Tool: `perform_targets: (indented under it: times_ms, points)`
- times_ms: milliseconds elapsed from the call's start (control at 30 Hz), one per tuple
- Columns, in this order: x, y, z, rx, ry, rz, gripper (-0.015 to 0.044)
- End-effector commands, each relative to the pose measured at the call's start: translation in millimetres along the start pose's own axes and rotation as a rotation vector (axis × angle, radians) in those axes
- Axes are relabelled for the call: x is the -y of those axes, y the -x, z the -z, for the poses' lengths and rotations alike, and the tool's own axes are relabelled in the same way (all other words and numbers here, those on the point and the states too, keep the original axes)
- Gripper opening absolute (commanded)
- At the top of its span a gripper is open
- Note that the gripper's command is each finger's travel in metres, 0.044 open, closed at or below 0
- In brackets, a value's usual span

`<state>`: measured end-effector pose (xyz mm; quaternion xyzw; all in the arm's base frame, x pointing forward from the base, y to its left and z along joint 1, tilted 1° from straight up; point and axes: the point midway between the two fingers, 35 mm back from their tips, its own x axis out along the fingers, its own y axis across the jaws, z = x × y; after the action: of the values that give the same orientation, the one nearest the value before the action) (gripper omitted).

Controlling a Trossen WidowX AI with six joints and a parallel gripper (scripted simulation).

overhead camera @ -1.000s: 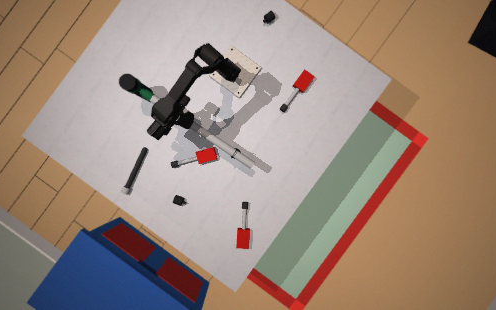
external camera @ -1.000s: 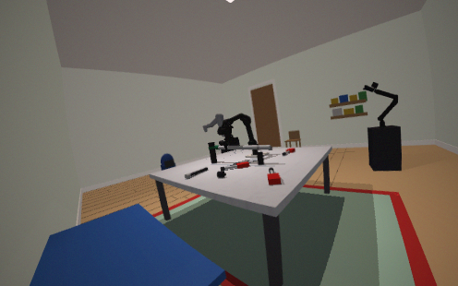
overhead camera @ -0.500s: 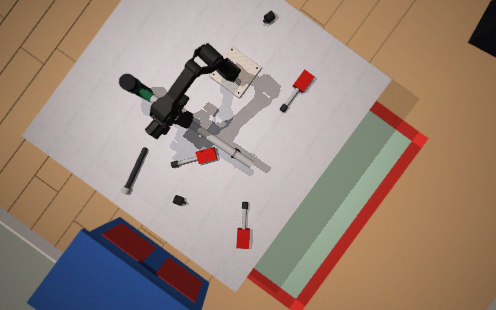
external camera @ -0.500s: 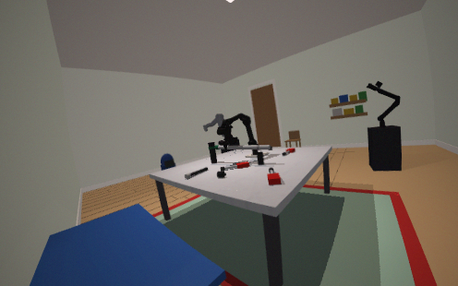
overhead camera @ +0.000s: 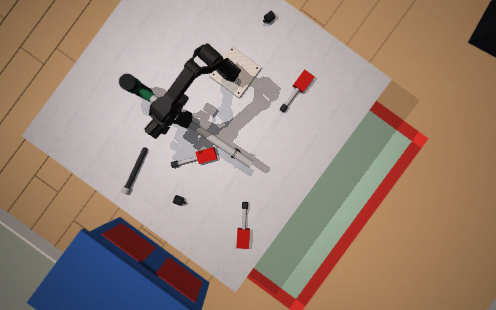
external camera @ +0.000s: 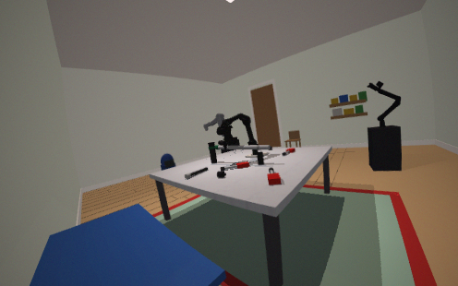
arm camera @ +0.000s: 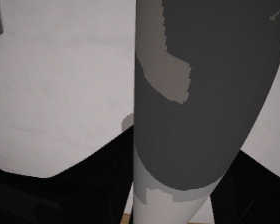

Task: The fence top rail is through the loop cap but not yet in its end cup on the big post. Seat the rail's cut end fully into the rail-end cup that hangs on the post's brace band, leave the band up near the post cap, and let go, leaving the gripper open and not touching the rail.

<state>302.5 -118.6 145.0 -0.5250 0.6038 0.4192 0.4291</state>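
Observation:
The grey top rail (overhead camera: 214,138) (external camera: 247,147) (arm camera: 191,96) lies level above the white table (overhead camera: 98,145) (external camera: 252,189). It runs through the loop cap (external camera: 260,157) towards the big black post (overhead camera: 129,82) (external camera: 212,153). The post's green brace band (overhead camera: 145,93) sits high on the post, near the cap. My gripper (overhead camera: 172,114) (external camera: 226,142) is shut on the rail near its post end. In the wrist view the rail's pale end reaches down between two black shapes. The cup itself is hidden, so I cannot tell how deep the end sits.
Three red-handled tools (overhead camera: 303,80) (overhead camera: 207,156) (overhead camera: 243,237) lie on the table. A black rod (overhead camera: 135,170) (external camera: 197,172) and two small black pieces (overhead camera: 269,16) (overhead camera: 179,200) lie there too. The arm's base plate (overhead camera: 245,75) is at the back. A blue bin (overhead camera: 118,270) stands beyond the table's edge.

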Motion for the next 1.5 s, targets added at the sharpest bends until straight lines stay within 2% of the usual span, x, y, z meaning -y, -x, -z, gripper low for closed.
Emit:
perform_targets:
  times_ms: [0, 33, 367, 600, 767, 933, 1100, 1467]
  points:
    - [0, 0, 0, 0.0, 0.0, 0.001, 0.0]
    - [0, 0, 0, 0.0, 0.0, 0.001, 0.0]
    - [0, 1, -1, 0.0, 0.0, 0.001, 0.0263]
    - [0, 23, -14, 0.002, 0.0, 0.001, 0.044]
    - [-3, 45, -27, 0.003, 0.0, 0.0, 0.044]
    - [-3, 46, -28, -0.002, 0.013, 0.003, 0.044]
    - [-6, 81, -28, -0.007, 0.032, 0.072, 0.044]
    - [-7, 83, -28, -0.008, 0.033, 0.076, 0.044]
